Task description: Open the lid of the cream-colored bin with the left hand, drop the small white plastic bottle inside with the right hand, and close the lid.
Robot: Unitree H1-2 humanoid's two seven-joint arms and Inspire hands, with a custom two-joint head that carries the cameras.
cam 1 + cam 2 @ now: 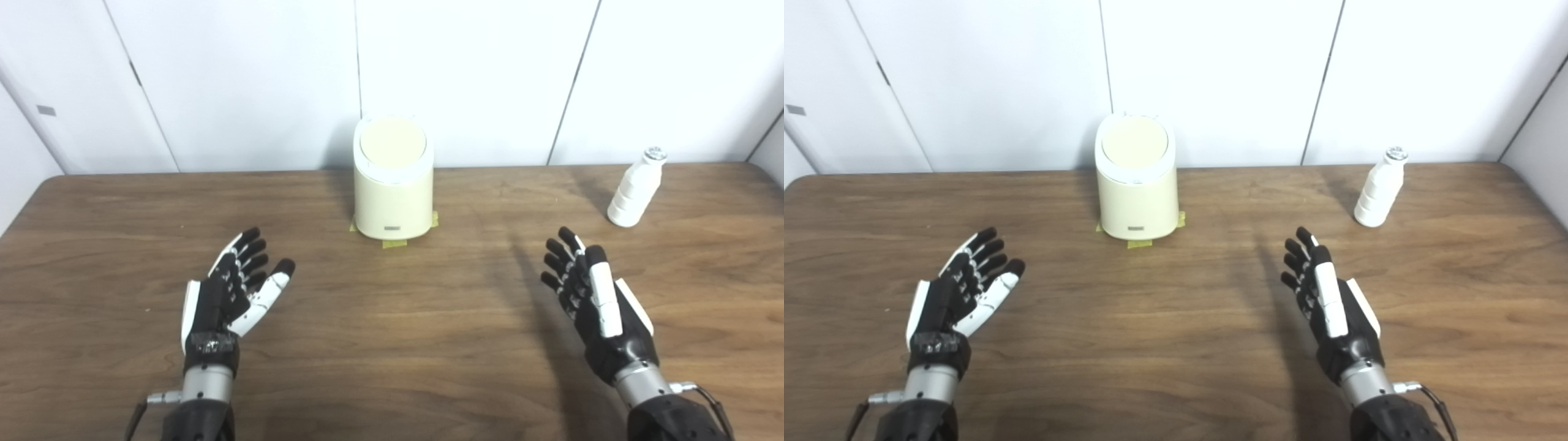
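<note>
A broad brown wood-grain tabletop (392,343) carries everything, and both arms are seen low over its near part. Ahead of the left robot hand (236,285) and off to its right, well apart from it, the cream-colored round plastic bin (393,196) stands upright on bits of yellow tape, with its round cream lid (392,143) down flat and unopened. Ahead of the right robot hand (591,294) and slightly to its right, near but not touching, the small white ribbed plastic bottle (635,190) stands upright. Both robot hands are spread wide and nothing is held. Opening the lid is judged to be the step in hand. It is best done if the left robot hand is brought forward and inward above the bin, so that the lid is met from above near its edge; whether it is pressed or lifted cannot be told. The bin should not be shoved off its tape marks, and the bottle is better left untouched until the opening is clear.
</note>
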